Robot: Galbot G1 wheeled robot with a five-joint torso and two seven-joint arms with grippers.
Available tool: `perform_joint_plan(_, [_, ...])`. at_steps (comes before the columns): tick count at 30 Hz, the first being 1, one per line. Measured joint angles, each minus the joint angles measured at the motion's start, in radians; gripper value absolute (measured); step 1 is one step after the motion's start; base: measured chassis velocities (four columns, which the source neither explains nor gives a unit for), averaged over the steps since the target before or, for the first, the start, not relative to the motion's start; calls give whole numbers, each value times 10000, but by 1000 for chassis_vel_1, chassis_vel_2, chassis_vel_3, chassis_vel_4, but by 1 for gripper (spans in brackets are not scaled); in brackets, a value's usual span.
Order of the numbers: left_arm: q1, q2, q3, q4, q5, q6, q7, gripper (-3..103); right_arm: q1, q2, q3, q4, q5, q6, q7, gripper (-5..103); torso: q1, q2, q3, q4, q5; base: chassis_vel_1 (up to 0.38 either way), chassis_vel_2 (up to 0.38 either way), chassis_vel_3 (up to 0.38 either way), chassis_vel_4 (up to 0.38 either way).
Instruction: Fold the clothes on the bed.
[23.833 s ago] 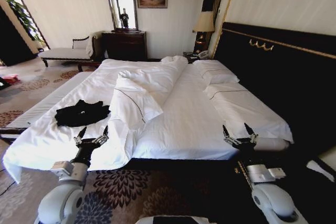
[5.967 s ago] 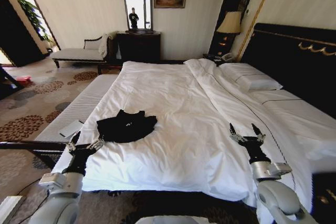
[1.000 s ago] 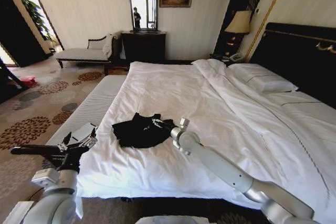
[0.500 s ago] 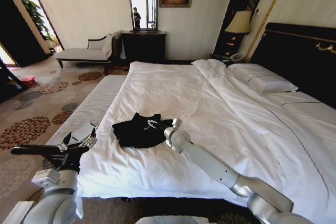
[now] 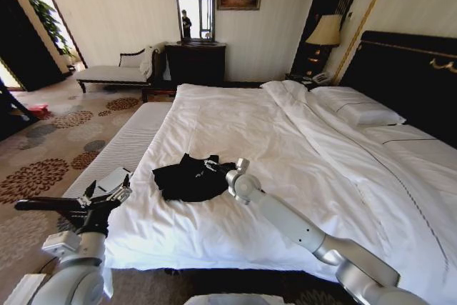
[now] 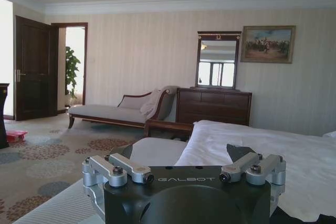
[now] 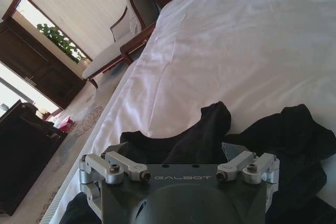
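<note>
Nearest to us, the left tool (image 5: 107, 194) is hovering beside the foot corner of the bed (image 5: 300, 155), its two fingers spread apart and holding nothing; in the left wrist view the same tool (image 6: 184, 169) is pointing across the room toward the chaise (image 6: 118, 111) and the dark dresser (image 6: 212, 106).

Farther in, the right arm is reaching across the white sheet to the clothes (image 5: 189, 176), a crumpled black T-shirt lying on the sheet near the foot of the bed, toward the robot's left. The right tool (image 5: 214, 166) is lying at the shirt's edge nearer the headboard, touching the fabric; its fingers are spread, not pinching cloth. In the right wrist view the tool (image 7: 181, 169) is sitting directly over the bunched black fabric (image 7: 294, 135), with white sheet beyond it.

Compared with half a second ago, we are seeing the right tool shifted slightly toward the headboard side, with the shirt's heap nearly unchanged; six seconds ago both arms were parked at the near edge of the bed.

Farthest off, the pillows (image 5: 357, 112) are resting against the dark headboard (image 5: 410, 83), and a lamp (image 5: 325, 31) is standing in the corner.
</note>
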Motion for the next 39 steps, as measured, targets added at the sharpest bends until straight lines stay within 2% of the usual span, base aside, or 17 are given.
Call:
perform_joint_plan(7, [86, -34, -1, -31, 60, -13, 3, 100, -110, 66, 33, -178, -14, -39, 45, 97, 0, 0, 0, 0, 0, 0, 0, 0, 0])
perform_joint_plan(13, [174, -85, -18, -82, 94, -28, 9, 100, -101, 423, -30, -512, -2, -135, 137, 99, 0, 0, 0, 3, 0, 0, 0, 0, 0])
perform_joint_plan(15, [180, -94, -19, -87, 104, -31, 10, 100, -79, 441, -42, -530, 8, -142, 138, 96, 0, 0, 0, 2, 0, 0, 0, 0, 0])
perform_joint_plan(16, [188, -106, -20, -92, 111, -34, 11, 100, -57, 449, -51, -544, 16, -143, 138, 91, 0, 0, 0, 3, 0, 0, 0, 0, 0])
perform_joint_plan(17, [198, -118, -21, -97, 118, -38, 11, 100, -36, 451, -58, -554, 28, -144, 138, 91, 0, 0, 0, 3, -1, 0, 0, 0, 0])
perform_joint_plan(20, [205, -148, -21, -102, 141, -50, 13, 100, 3, 452, -67, -580, 61, -144, 137, 76, 0, 0, 0, 1, 0, 0, 0, 0, 0])
perform_joint_plan(21, [205, -148, -21, -102, 141, -50, 13, 100, 3, 452, -67, -580, 61, -144, 137, 76, 0, 0, 0, 1, 0, 0, 0, 0, 0])
perform_joint_plan(23, [209, -160, -21, -104, 151, -55, 14, 100, 13, 452, -69, -592, 66, -144, 129, 65, 1, 0, 0, 1, -1, 0, 0, 0, 0])
perform_joint_plan(24, [209, -160, -21, -104, 151, -55, 14, 100, 13, 452, -69, -592, 66, -144, 129, 65, 1, 0, 0, 1, -1, 0, 0, 0, 0])
perform_joint_plan(27, [233, -172, -21, -112, 167, -58, 18, 100, 15, 480, -76, -678, 35, -144, 116, 48, 0, 0, 0, 0, 0, 0, 0, 0, 0])
perform_joint_plan(29, [238, -172, -21, -113, 170, -59, 18, 100, 14, 492, -77, -704, 21, -144, 112, 48, 0, 0, 0, 0, 0, 0, 0, 0, 0])
perform_joint_plan(33, [255, -144, -22, -113, 178, -64, 19, 100, 15, 532, -80, -867, -37, -144, 88, 27, 0, 0, 0, 1, -1, 0, 0, 0, 0])
perform_joint_plan(35, [255, -135, -21, -110, 177, -66, 21, 100, 15, 526, -80, -868, -39, -144, 86, 27, 0, 0, 0, 1, 0, 0, 0, 0, 0])
perform_joint_plan(36, [243, -114, -22, -97, 178, -67, 21, 100, 15, 497, -80, -865, -41, -145, 81, 16, 0, 0, 0, 2, 0, 0, 0, 0, 0])
perform_joint_plan(38, [231, -104, -21, -84, 178, -68, 21, 100, 15, 469, -80, -850, -41, -145, 81, 16, 0, 0, 0, 1, 0, 0, 0, 0, 0])
perform_joint_plan(39, [221, -97, -20, -73, 178, -69, 22, 100, 15, 442, -80, -828, -41, -145, 80, 11, 0, 0, 0, 1, 0, 0, 0, 0, 0])
